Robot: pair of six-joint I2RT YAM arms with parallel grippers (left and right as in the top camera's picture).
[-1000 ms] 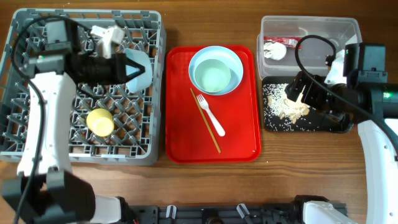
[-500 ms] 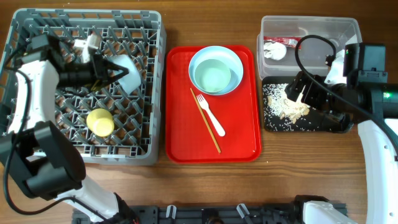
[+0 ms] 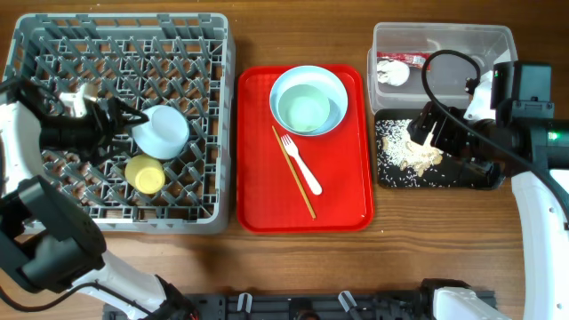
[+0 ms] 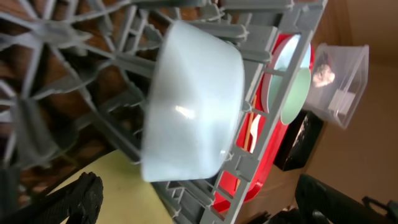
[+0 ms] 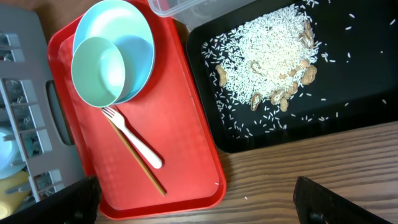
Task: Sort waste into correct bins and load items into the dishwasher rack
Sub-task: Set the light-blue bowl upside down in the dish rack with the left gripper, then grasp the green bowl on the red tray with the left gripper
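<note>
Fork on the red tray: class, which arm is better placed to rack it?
Probably left: the left gripper, open and empty, is over the rack, beside the red tray holding the fork. The right gripper hovers over the black tray, farther from the rack.

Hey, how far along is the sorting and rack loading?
Done: rice in the black tray, sauce packet and wrapper in the clear tub, one bowl and the yellow dish in the rack. In hand: nothing; the left end effector is open beside that bowl. Left: two bowls, fork and chopsticks on the red tray.
</note>
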